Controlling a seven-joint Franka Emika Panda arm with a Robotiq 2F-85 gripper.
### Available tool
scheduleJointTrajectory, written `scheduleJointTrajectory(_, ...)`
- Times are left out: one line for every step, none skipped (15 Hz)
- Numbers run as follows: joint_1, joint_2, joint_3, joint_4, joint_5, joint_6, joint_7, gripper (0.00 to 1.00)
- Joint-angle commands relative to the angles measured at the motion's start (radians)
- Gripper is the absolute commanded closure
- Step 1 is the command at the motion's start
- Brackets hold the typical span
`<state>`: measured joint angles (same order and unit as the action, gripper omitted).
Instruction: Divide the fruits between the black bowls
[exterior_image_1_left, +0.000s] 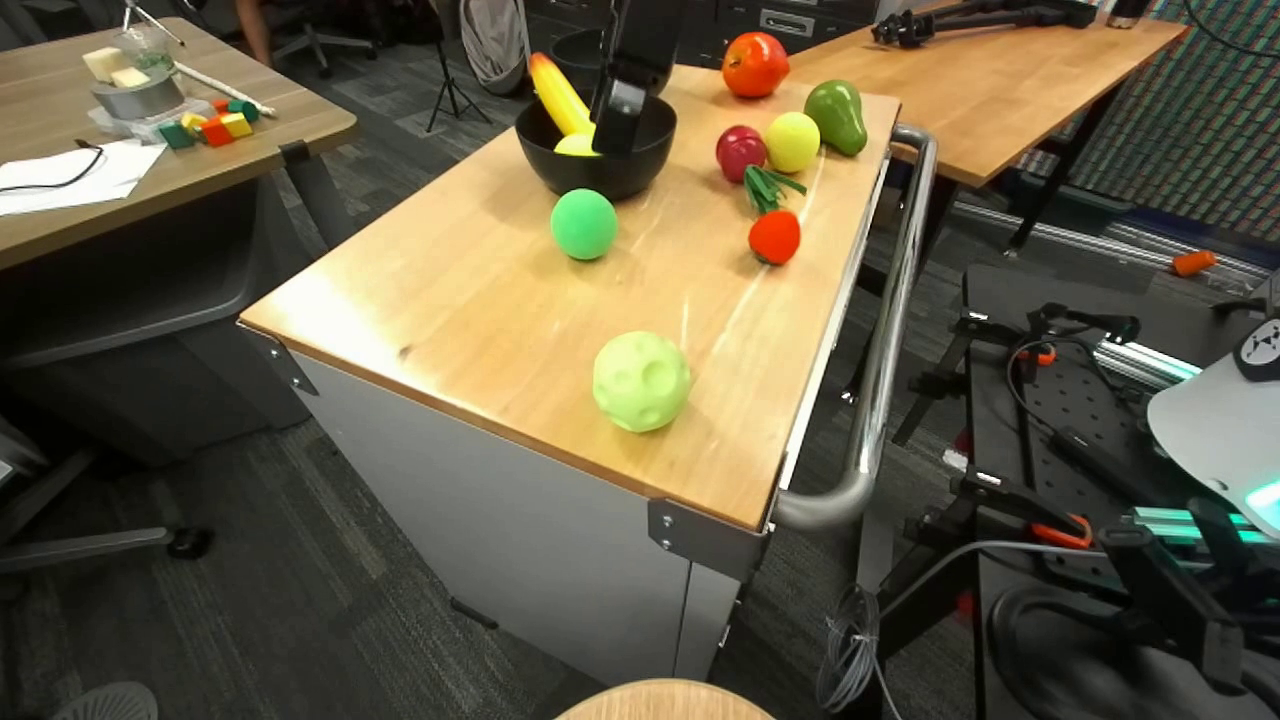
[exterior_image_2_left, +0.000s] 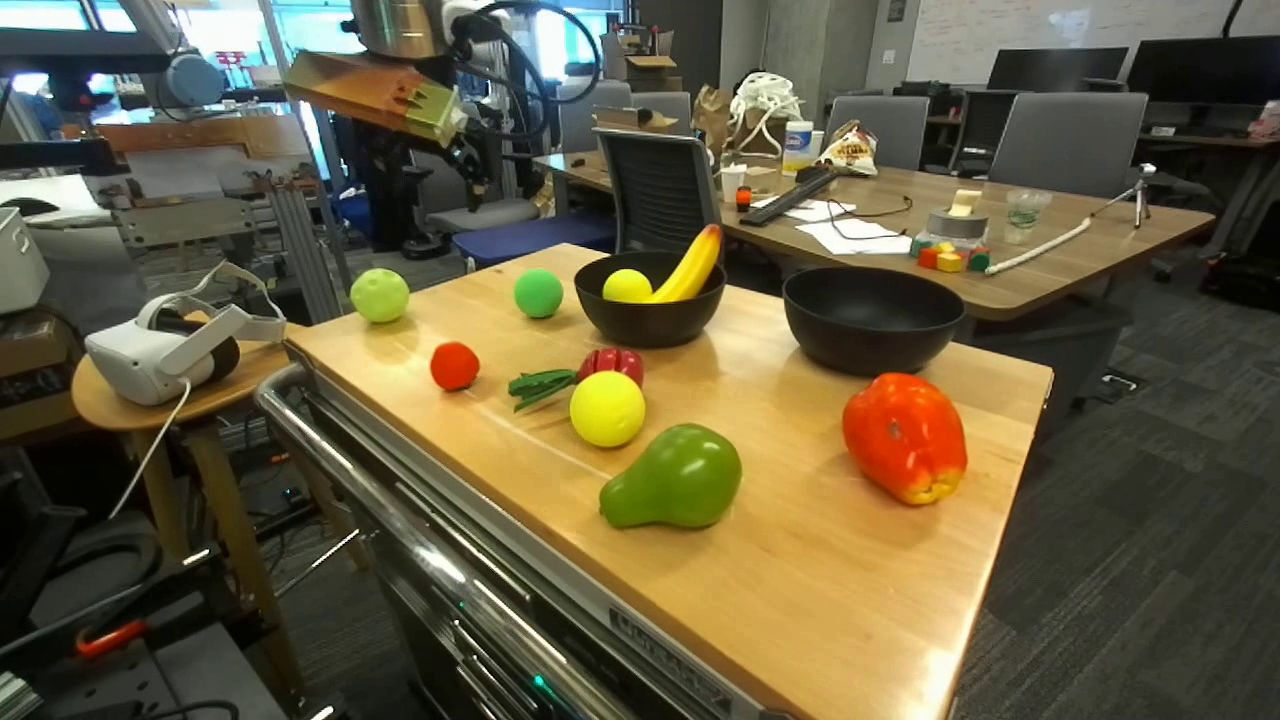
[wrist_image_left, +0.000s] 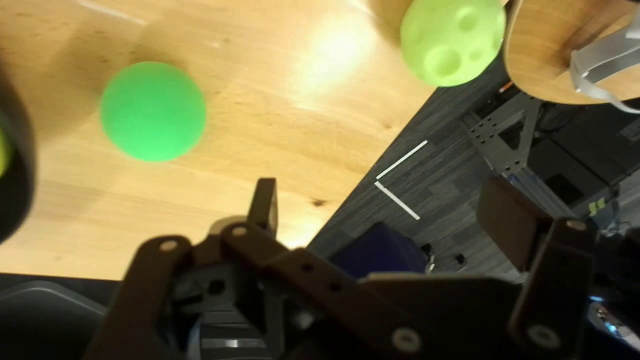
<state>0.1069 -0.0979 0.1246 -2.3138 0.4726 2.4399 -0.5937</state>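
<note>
Across an exterior view, a dimpled ball (exterior_image_2_left: 380, 296), red fruit (exterior_image_2_left: 455, 366), green ball (exterior_image_2_left: 538, 294), radish (exterior_image_2_left: 606, 362), yellow ball (exterior_image_2_left: 607, 409), pear (exterior_image_2_left: 676, 478) and orange-red fruit (exterior_image_2_left: 905, 438) are being left out; a banana (exterior_image_2_left: 690, 268) and yellow fruit (exterior_image_2_left: 627, 286) are being held by the central black bowl (exterior_image_2_left: 655, 328), nothing by the right-hand bowl (exterior_image_2_left: 868, 345). Fingers (wrist_image_left: 509, 223) are being held far apart, empty.

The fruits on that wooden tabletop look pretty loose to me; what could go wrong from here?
The dimpled pale green ball sits near an edge of the wooden tabletop, so a nudge might roll it off. The smooth green ball might squirt away if the open claw pinches it off-centre. The banana pokes above the rim of its black bowl, so a careless pass might knock it out.
</note>
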Motion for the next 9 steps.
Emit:
scheduleJointTrajectory(0.071,0.016,0.034,-0.004,-0.021,-0.004,0.067,0.00)
scheduleJointTrajectory(0.087,0.028,0.046,-0.004,-0.030,-0.008,0.085,0.00)
scheduleJointTrajectory(0.101,0.041,0.054,-0.006,-0.017,-0.006,0.083,0.00)
scheduleJointTrajectory(0.110,0.055,0.062,-0.008,-0.015,0.000,0.090,0.00)
scheduleJointTrajectory(0.117,0.076,0.070,-0.011,-0.024,0.017,0.103,0.00)
scheduleJointTrajectory(0.119,0.103,0.075,-0.009,-0.032,0.020,0.110,0.00)
scheduleJointTrajectory(0.119,0.124,0.079,-0.010,-0.056,0.025,0.128,0.00)
scheduleJointTrajectory(0.117,0.144,0.081,-0.014,-0.095,0.041,0.153,0.00)
scheduleJointTrajectory(0.115,0.163,0.082,-0.013,-0.148,0.044,0.185,0.00)
